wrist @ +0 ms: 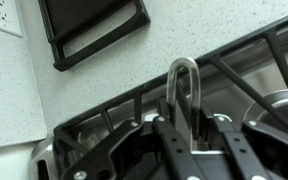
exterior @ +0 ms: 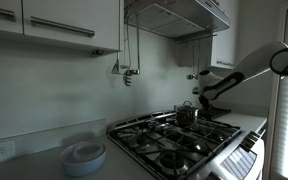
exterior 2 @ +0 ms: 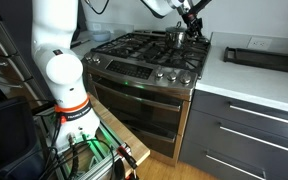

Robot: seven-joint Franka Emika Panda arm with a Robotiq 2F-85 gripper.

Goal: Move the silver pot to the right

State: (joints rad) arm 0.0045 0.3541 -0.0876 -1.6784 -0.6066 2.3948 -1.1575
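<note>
The pincer [wrist: 187, 128] is clamping, nearly closed, on the side loop handle [wrist: 184, 85] of the silver pot [exterior: 186, 116], which is staying over a back burner of the stove [exterior 2: 149, 60]; a black tray [exterior 2: 264, 58] is lying on the counter [exterior 2: 254, 85] nearby, and stacked bowls [exterior: 84, 155] are sitting well apart

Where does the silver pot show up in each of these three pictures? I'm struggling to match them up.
Exterior view: the silver pot sits right of centre, on the stove under the arm.
Exterior view: it is at the top, right of centre, at the stove's back.
Wrist view: only its side loop handle shows, in the centre, inside the gripper.
Shared landmark: the black stove grates.
</note>
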